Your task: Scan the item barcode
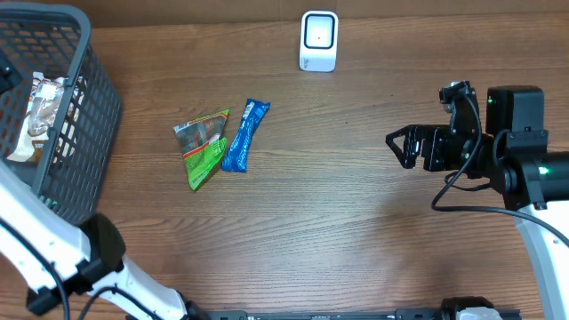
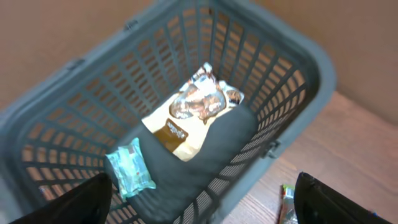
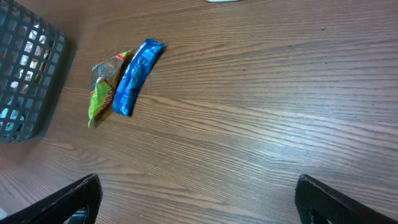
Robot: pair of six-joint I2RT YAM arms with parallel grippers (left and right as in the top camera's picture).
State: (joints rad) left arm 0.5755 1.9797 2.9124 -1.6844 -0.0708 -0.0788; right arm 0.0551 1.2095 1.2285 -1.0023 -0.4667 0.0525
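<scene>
Wood table (image 1: 356,240) bears one green packet (image 1: 203,148) and one blue packet (image 1: 244,135); left end effector (image 2: 202,199) and right end effector (image 1: 398,148) gape empty.

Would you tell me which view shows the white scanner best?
Overhead: the white scanner is fully visible. The right wrist view catches only a sliver at its top edge; the left wrist view misses it.

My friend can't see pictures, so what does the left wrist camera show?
A grey plastic basket, seen from above, holds a shiny silver-and-cream packet and a small teal packet. The left arm's open black fingers show at the bottom corners.
</scene>
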